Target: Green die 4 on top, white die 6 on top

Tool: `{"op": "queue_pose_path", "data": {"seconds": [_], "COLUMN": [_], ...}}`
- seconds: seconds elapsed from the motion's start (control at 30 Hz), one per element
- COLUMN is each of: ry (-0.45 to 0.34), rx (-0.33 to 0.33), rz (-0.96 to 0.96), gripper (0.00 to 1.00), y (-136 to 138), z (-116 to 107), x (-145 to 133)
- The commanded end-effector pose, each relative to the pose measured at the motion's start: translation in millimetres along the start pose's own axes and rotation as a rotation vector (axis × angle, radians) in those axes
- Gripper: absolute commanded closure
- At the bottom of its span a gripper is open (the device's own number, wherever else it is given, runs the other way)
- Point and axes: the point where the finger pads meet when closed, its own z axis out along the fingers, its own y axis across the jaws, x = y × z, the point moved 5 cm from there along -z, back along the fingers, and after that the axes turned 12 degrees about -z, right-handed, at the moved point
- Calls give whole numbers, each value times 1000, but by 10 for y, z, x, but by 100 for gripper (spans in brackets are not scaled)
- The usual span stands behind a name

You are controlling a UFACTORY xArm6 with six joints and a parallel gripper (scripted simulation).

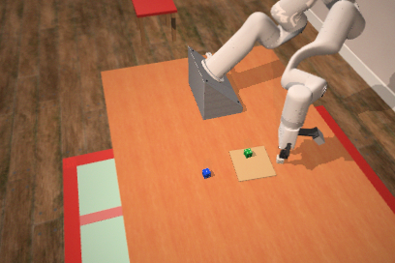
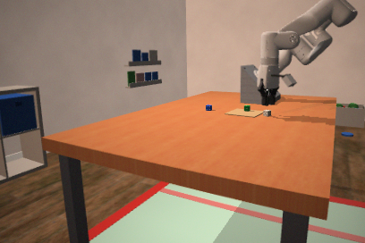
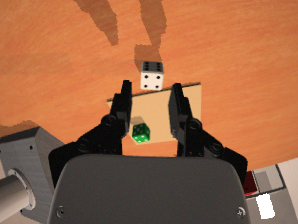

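Observation:
The white die (image 1: 280, 160) (image 2: 267, 113) (image 3: 152, 80) lies on the table just off the mat's edge; in the wrist view its bright face, which looks like the top, shows 4, and a shaded side shows 6. The green die (image 1: 248, 153) (image 2: 247, 108) (image 3: 141, 133) lies on the tan mat (image 1: 254, 170) (image 2: 241, 113) (image 3: 165, 105); its pips are too small to read surely. The blue die (image 1: 206, 173) (image 2: 208, 108) lies on the table away from the mat, pips unreadable. My gripper (image 1: 284, 154) (image 2: 268, 103) (image 3: 151, 92) is partly open and empty, above the white die.
The arm's grey base (image 1: 215, 98) (image 2: 249, 83) (image 3: 30, 155) stands on the table (image 1: 169, 219) (image 2: 188, 139) behind the mat. The blue die lies on the side of the mat away from the white die. The table's edge runs beyond the gripper on the arm's side.

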Motion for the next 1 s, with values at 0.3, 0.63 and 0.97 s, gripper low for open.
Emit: {"op": "queue_pose_path", "data": {"seconds": [0.3,0.63,0.97], "ry": [0,0,0], "rx": [-3,-3,-3], "rz": [-1,-1,-1], "gripper": [58,58,58], "y": [10,9,9], "z": [141,163,164], "x": [0,0,0]}}
